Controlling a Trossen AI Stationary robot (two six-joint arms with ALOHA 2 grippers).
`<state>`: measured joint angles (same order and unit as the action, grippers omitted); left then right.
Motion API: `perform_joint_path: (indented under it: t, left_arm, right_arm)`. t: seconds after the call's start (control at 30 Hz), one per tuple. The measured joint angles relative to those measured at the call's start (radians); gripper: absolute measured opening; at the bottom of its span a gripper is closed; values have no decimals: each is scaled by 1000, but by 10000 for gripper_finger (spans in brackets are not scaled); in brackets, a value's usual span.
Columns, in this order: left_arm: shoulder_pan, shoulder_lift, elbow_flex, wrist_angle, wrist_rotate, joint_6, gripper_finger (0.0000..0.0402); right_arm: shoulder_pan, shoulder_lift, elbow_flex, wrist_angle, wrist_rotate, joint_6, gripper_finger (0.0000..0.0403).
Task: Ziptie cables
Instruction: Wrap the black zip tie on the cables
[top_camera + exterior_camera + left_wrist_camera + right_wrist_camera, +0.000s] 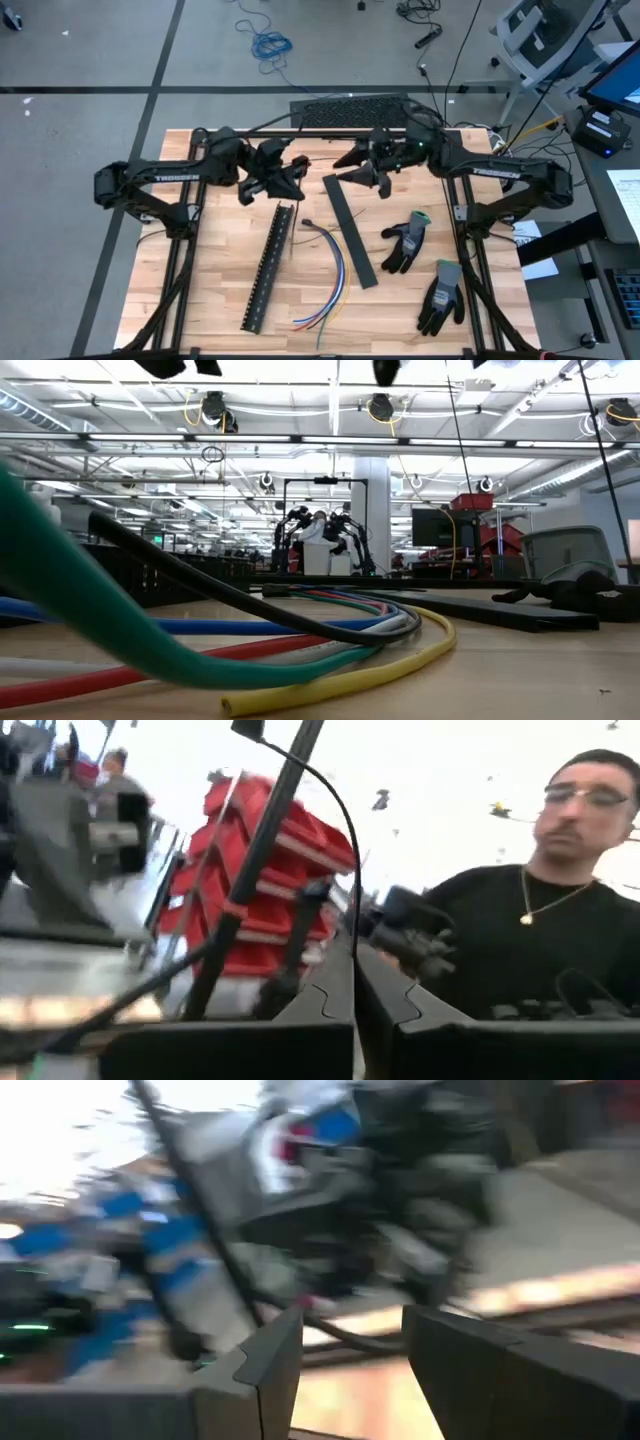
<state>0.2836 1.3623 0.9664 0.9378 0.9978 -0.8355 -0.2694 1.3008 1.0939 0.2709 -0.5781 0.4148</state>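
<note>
The cables at the picture's lower middle look light and floppy; grab them mid-bundle. The left gripper has its jaws pressed together, and the right gripper has its jaws spread apart.

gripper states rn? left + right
Left gripper: shut, holding a thin black zip tie, raised over the table's far side.
Right gripper: open, empty, raised opposite the left.

The high view looks down at an angle on the whole table. The low view sits at tabletop level, very near the cables, which fill its lower left. Both share these cables. Each wrist view faces outward into the room.
</note>
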Motion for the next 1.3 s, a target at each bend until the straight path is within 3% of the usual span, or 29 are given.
perform_joint_path:
  t: [0.1,0.23,0.67,1.3]
  left_arm:
    - [-9,51,0,69,-44,-23,0]
    - [-35,90,-1,98,-57,-24,0]
    - [-88,109,-1,126,-131,-21,0]
    - [-86,172,0,138,-147,-67,0]
  right_arm:
    - [9,52,0,161,-74,76,165]
    - [9,105,0,323,-85,142,165]
    - [11,220,0,615,-128,321,165]
    - [57,233,0,669,-121,360,164]
